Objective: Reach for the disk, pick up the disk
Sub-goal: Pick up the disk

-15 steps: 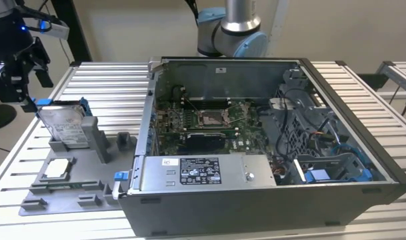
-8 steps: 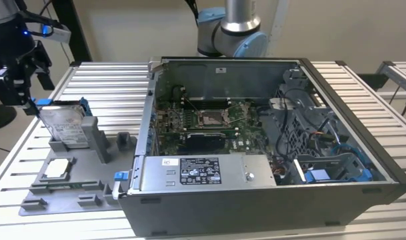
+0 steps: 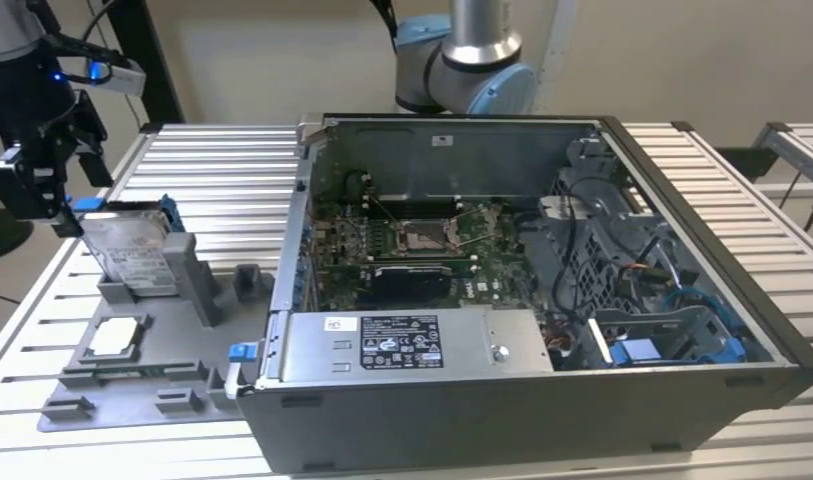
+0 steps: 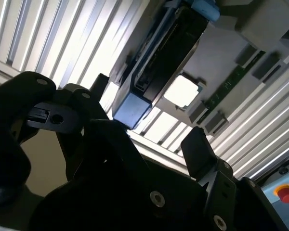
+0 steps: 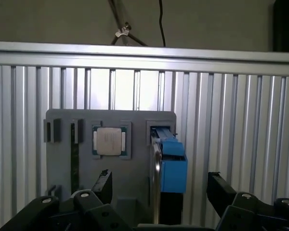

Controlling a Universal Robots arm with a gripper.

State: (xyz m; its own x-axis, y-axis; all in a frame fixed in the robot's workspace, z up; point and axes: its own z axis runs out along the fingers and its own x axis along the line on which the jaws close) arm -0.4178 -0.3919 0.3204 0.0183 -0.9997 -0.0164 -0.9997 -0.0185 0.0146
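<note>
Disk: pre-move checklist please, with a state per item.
1. Claw open: ok, fingers are spread wide in the first wrist view.
2. Disk between the fingers: ok, its blue edge sits in the gap, a little off middle.
3. Disk upright in the gray fixture: ok in the exterior view.
4. Claw gripping the disk: not ok, the fingers are apart from it.
5. Chip out of the way: ok, it lies flat in its own pocket beside the disk.
6. How far the fingers overlap the disk's sides: cannot tell.
</note>
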